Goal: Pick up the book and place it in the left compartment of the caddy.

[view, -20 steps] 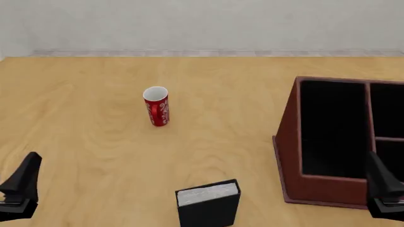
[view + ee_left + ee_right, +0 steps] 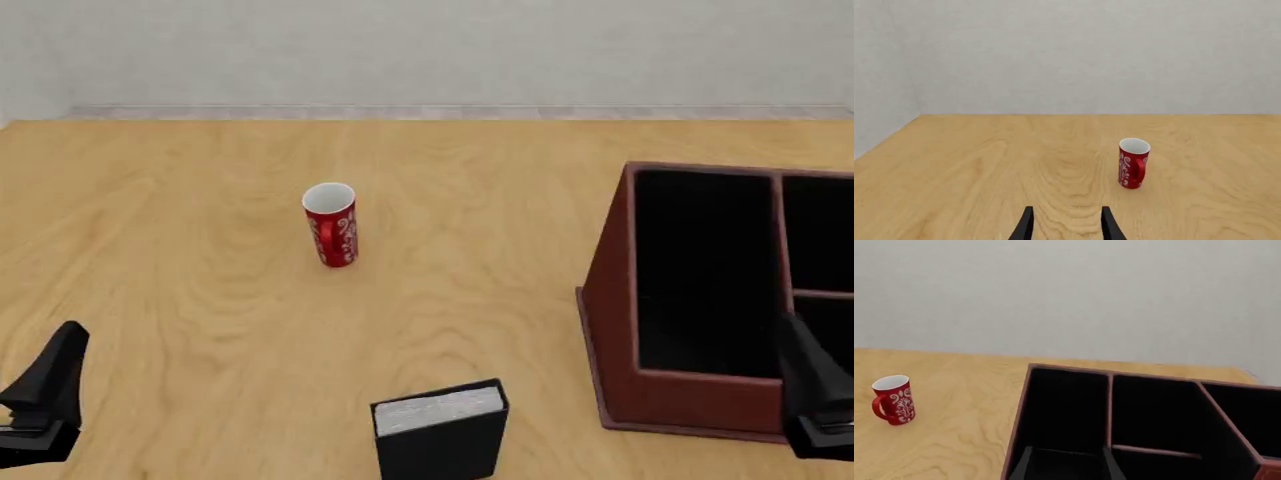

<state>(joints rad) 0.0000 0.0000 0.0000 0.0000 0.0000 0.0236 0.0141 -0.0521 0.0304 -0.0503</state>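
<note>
Where the front view looks down the reach of the arms, a light wooden table (image 2: 481, 290) with wavy grain fills most of the frame and ends at a plain pale grey wall (image 2: 427, 50). The book (image 2: 442, 429) stands upright at the near edge, white-grey page edge up, well apart from both arms. The caddy (image 2: 607, 330) sits to the right, its left compartment (image 2: 705, 275) a deep black well running its full depth. A red mug (image 2: 331, 223) stands upright farther back, left of centre. The left gripper (image 2: 47, 390) is at the near left corner and the right gripper (image 2: 817, 395) at the near right, over the caddy; this view does not show how far either is spread.

In the left wrist view, two dark fingers (image 2: 1026, 226) stand parted with bare table between them, holding nothing. The mug stands ahead, and the grey wall meets a second wall at the table's far corner.

In the right wrist view, the parted fingers (image 2: 1021, 467) hang empty over the caddy's black interior, with the mug off beside it.
</note>
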